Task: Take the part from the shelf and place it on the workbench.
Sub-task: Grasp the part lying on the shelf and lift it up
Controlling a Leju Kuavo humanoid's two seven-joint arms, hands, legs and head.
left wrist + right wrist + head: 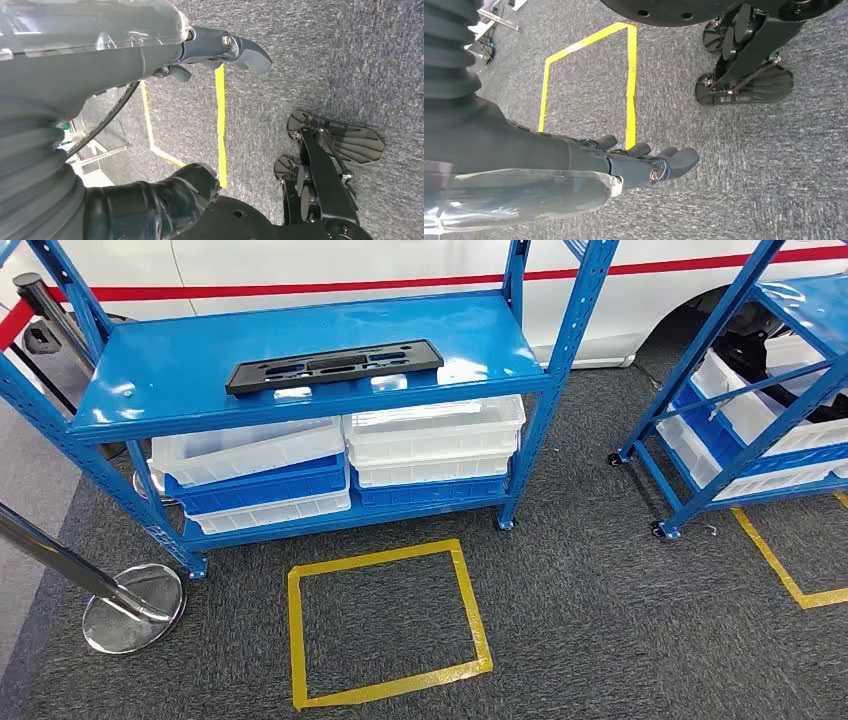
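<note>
Part [334,366] lying flat on the shelf's [160,370] top level, bins [432,440] stacked beneath it, tape square [385,623] on the carpet in front, second rack [740,410] to the right, post base [133,608] at left

Dark grey fingers [674,159], ribbed grey cover [30,165]

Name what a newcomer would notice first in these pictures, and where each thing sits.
A long black part lies flat on the top of the blue shelf, with white and blue bins stacked beneath. On the grey carpet in front, a yellow tape square stands out.
</note>
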